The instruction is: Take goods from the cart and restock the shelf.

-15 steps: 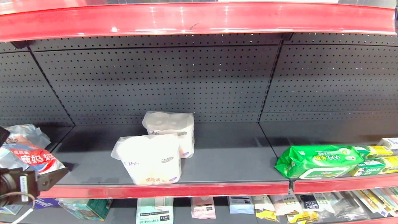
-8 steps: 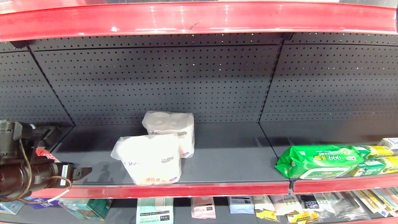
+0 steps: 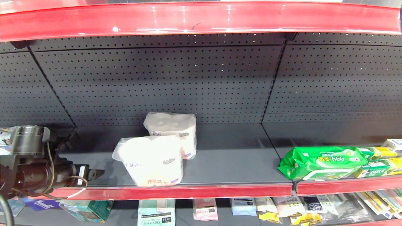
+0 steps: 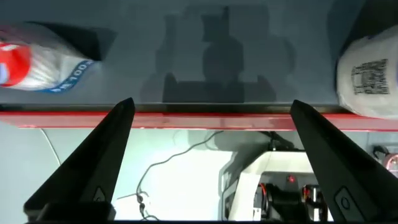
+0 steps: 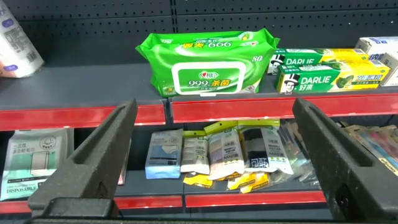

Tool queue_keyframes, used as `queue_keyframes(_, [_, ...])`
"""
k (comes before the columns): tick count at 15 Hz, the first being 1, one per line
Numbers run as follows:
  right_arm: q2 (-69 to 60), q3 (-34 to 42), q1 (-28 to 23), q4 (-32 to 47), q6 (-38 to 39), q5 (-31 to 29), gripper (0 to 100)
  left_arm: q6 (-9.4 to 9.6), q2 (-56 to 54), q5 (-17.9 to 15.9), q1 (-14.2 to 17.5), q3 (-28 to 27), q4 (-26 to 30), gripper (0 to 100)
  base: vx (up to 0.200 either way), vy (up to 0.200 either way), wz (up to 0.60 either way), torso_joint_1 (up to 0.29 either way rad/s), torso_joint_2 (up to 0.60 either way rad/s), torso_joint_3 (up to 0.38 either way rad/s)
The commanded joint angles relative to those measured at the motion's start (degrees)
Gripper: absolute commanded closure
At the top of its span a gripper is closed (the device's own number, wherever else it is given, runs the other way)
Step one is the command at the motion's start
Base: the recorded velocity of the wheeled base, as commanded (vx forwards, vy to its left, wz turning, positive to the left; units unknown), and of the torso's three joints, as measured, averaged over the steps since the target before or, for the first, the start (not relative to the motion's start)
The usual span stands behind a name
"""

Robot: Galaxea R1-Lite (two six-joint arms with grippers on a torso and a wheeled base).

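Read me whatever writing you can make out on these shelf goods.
"999" and "80": green wipes pack.
"DARLIE": toothpaste boxes.
"DISPOSABLE": white pouch.
Toilet roll packs and small packets: print too small or blurred to read.

Overhead glare on red shelf lip (image 3: 201, 17)

The dark grey perforated metal back panel (image 3: 188, 78) shows a regular pattern of dots. The glossy shelf edge strip (image 3: 188, 191) is red. The white plastic-wrapped roll packs (image 3: 154, 160) bear small purple and orange print. The soft green wipes pack (image 3: 322, 163) has a white lid, and the cardboard boxes (image 3: 375, 165) are yellow and green.
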Motion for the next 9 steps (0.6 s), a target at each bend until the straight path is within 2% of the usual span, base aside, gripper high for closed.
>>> queue_keyframes(1, [0.1,0.0,0.0,0.0,0.0,0.0,0,-0.01,4.5,-0.3,0.0,0.1,-3.0,0,0.0,0.0,0.0,0.0,0.0,0.0])
queue_keyframes(2, [0.0,0.0,0.0,0.0,0.0,0.0,0,0.08,6.0,-1.2,-0.1,0.1,-5.3,0,0.0,0.0,0.0,0.0,0.0,0.0])
queue_keyframes(5, [0.1,0.0,0.0,0.0,0.0,0.0,0,1.57,8.6,-3.1,-0.1,0.1,-7.6,0,0.0,0.0,0.0,0.0,0.0,0.0])
queue_keyframes(8, [0.1,0.0,0.0,0.0,0.0,0.0,0,1.75,11.1,-4.8,-1.1,-0.2,-12.2,0,0.0,0.0,0.0,0.0,0.0,0.0])
queue_keyframes(9, [0.1,0.0,0.0,0.0,0.0,0.0,0,2.72,11.9,-4.8,-1.2,-0.5,-13.4,0,0.0,0.0,0.0,0.0,0.0,0.0])
